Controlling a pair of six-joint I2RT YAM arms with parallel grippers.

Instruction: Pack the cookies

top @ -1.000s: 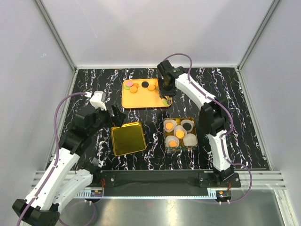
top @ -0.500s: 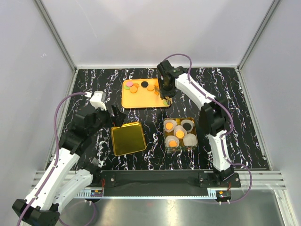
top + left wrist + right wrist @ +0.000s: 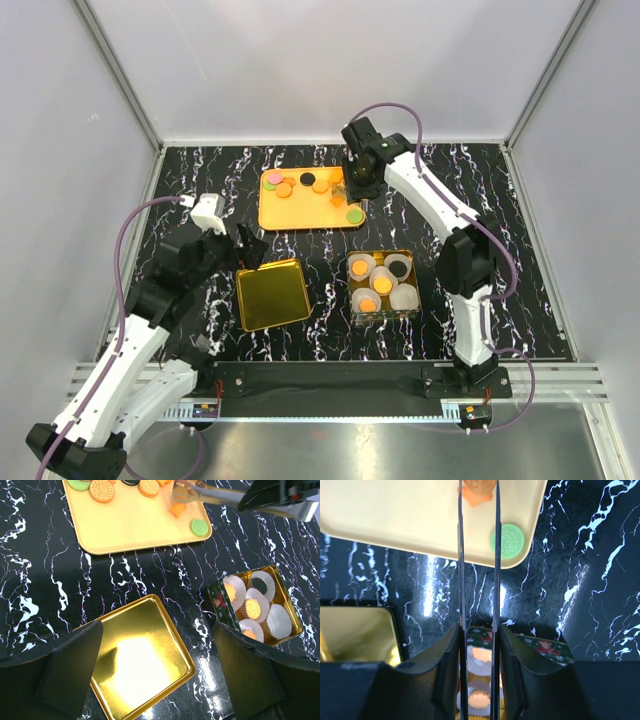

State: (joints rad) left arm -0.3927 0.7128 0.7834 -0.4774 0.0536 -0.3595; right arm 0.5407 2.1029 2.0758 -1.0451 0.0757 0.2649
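Table: you work on a black slab with white marble veins (image 3: pixel 540 300), glossy enough to throw back the lamp in both wrist views
Tray: a pale yellow flat rectangular tray with rounded corners (image 3: pixel 300 215) lies at the far middle; the loose cookies (image 3: pixel 284 190) sit on it, round discs in orange, black, pink and green
Lid: a gold mirror-bright square metal lid (image 3: pixel 135 655) lies rim up near your left arm, apart from the tray
Tin: a gold square tin (image 3: pixel 220 605) stands just right of the lid; only the wrist views show you the green and red print on its side wall
Cups: white fluted paper cups (image 3: pixel 279 620) fill the tin; from above you see orange discs in several and a black disc in one
Left gripper: your left gripper (image 3: pixel 157 640) hangs over the lid with its black fingers spread wide, grasping nothing
Right gripper: your right gripper (image 3: pixel 478 485) ends in two thin metal blades, pinched on either side of an orange star-shaped cookie (image 3: pixel 479 494) by the tray's near right corner; the top view shows this cookie beside the wrist
Green cookie: a green round cookie (image 3: pixel 507 541) lies flat in that same corner, just beside the blades; its stamped ring pattern reads only in the right wrist view
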